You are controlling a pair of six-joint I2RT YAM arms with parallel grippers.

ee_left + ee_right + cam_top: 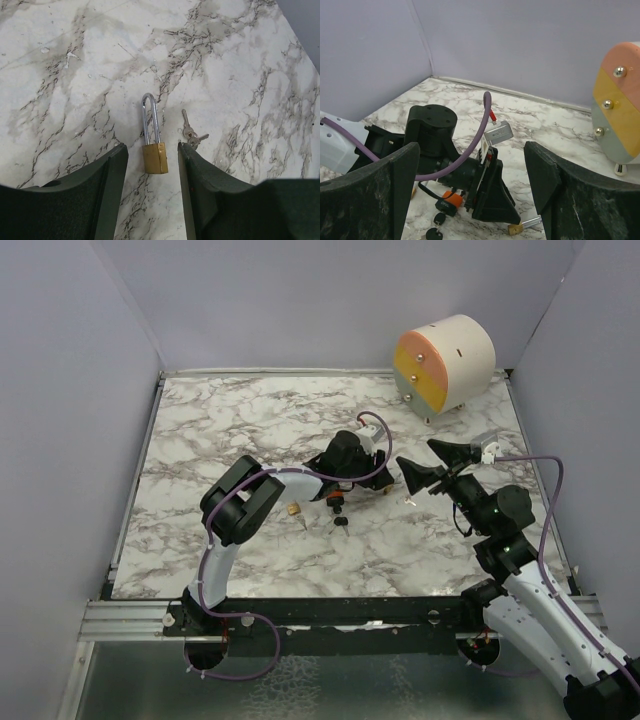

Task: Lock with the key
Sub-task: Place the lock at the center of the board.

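Brass padlock [155, 158] flat on surface [75, 75], untouched inside half-open left claw [151, 146]; keys [190, 134] at its 3 o'clock; right claw [471, 150] open, empty. Close squarely on body.

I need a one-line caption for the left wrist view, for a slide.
Open left gripper framing a brass padlock that lies on the marble table, keys beside it.

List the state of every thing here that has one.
padlock: lying flat, shackle looks pushed in, no key inserted.
keys: loose beside the padlock, not held.
left gripper: open, straddling the padlock, not touching it.
right gripper: open, empty.
drawer unit: all three drawers shut.
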